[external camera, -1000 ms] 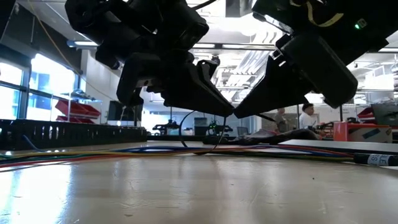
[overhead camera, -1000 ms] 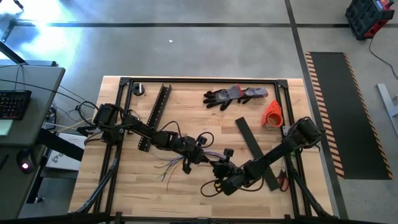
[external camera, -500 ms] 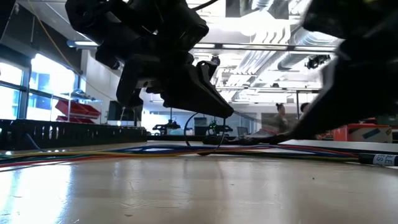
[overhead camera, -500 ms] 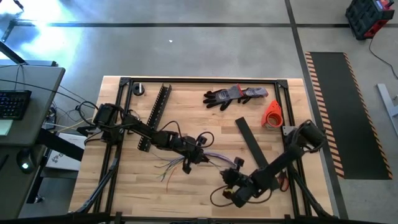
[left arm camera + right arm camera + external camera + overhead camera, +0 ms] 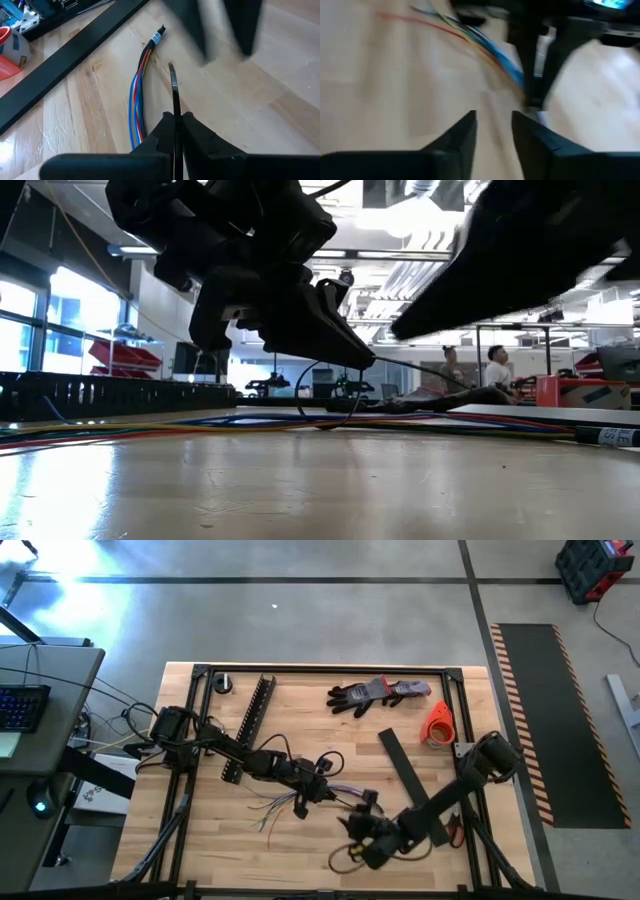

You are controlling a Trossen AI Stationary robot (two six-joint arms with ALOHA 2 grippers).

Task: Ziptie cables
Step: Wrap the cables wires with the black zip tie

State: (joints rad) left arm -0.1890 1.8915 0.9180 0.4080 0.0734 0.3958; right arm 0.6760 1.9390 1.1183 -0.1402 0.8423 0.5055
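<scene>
The cables [image 5: 290, 802] are thin blue, red, orange and white wires lying on the wood in the table's middle; in the left wrist view the cables [image 5: 137, 95] end at a small label. My left gripper [image 5: 328, 792] hovers just over them, shut on a thin black zip tie [image 5: 173, 87]. My right gripper [image 5: 358, 812] is blurred, close to the left gripper on its near-right side, above the table. In its own wrist view the right gripper [image 5: 494, 125] is open, with the cables [image 5: 490, 47] ahead of it. My left gripper pinches the zip tie's strap [image 5: 175, 107] between its two fingertips, along its length, slanting down from the table's left. The free tail [image 5: 171, 70] sticks out past the fingertips, clear of the table. In the low view a thin black loop [image 5: 305, 395] curves from the fingers down to the cables.
A long black slotted bar [image 5: 250, 725] lies far-left, and a flat black strip [image 5: 405, 775] lies right of centre. Gloves [image 5: 378, 693] and an orange tape roll [image 5: 438, 725] sit toward the far right. The cables' labelled end lies on the table. People [image 5: 495, 365] stand in the room behind.
My right gripper first swung away toward the table's near-right, then came back toward the left gripper and the cables, moving fast enough to blur. The left gripper and the zip tie kept still.
</scene>
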